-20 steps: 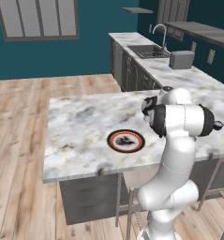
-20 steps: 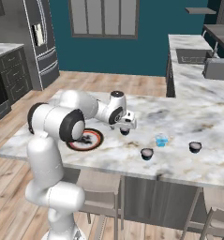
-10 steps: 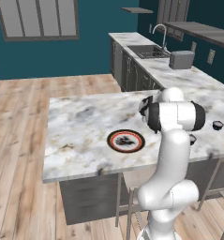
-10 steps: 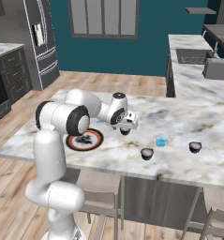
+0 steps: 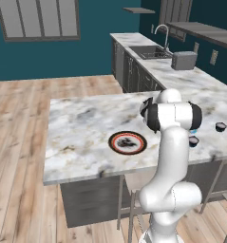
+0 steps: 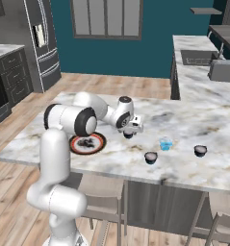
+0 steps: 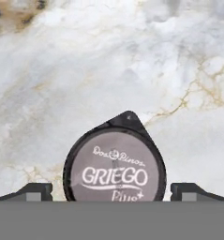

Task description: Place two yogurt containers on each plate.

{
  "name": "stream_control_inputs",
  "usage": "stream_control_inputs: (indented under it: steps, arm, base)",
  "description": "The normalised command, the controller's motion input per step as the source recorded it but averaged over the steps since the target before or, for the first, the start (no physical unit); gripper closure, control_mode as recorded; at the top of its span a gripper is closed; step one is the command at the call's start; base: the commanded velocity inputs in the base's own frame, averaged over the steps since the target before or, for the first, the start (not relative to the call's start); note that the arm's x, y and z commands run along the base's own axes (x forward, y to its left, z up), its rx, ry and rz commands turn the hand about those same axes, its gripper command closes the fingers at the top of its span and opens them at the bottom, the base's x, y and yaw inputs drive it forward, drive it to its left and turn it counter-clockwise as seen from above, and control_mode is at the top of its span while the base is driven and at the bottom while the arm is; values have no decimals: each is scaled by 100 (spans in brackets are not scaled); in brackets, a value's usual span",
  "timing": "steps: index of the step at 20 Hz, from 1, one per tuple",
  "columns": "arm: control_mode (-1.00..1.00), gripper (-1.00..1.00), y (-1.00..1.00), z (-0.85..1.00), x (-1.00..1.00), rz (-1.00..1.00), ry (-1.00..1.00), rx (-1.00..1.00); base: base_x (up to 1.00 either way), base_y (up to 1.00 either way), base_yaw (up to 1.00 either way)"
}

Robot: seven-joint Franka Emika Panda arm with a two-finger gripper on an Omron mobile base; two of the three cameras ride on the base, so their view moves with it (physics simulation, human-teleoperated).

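My gripper (image 6: 131, 129) hangs low over the marble island, open, pointing down at a dark round yogurt container (image 6: 129, 135). In the hand view its grey "Griego" lid (image 7: 114, 168) sits between my two fingertips (image 7: 36, 191), with a gap on each side of my gripper (image 7: 112, 193). A pale blue tub (image 6: 165, 143) and two more dark tubs (image 6: 150, 157) (image 6: 200, 151) stand further right; the two dark tubs (image 5: 193, 141) (image 5: 221, 126) also appear in the left base view. The black-centred plate with a red-orange rim (image 6: 101, 142) (image 5: 127, 142) lies left of my hand.
The island's near edge (image 6: 135, 175) runs just in front of the tubs, with stools (image 6: 104, 202) below it. A back counter holds a sink (image 5: 150, 51) and a toaster (image 5: 184, 60). A fridge (image 6: 39, 43) stands far left.
The arm's elbow has swung a little toward the plate while the hand stayed nearly in place over the dark tub. The jaws remain open.
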Motion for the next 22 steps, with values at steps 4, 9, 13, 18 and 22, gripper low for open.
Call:
stream_control_inputs:
  steps: [4, 9, 13, 18, 22]
  arm:
    - [-100, -100, -13, -14, 18, 0, -2, 0]
    - [-100, -100, -1, -18, 3, 0, -2, 0]
    - [-100, -100, 0, -14, 5, 0, -6, 0]
    - [-100, -100, 0, -17, 1, 0, -4, 0]
    - [-100, -100, 0, -5, -11, 0, -10, 0]
  base:
    - [0, 0, 0]
    - [0, 0, 0]
    - [0, 0, 0]
    - [0, 0, 0]
    - [0, 0, 0]
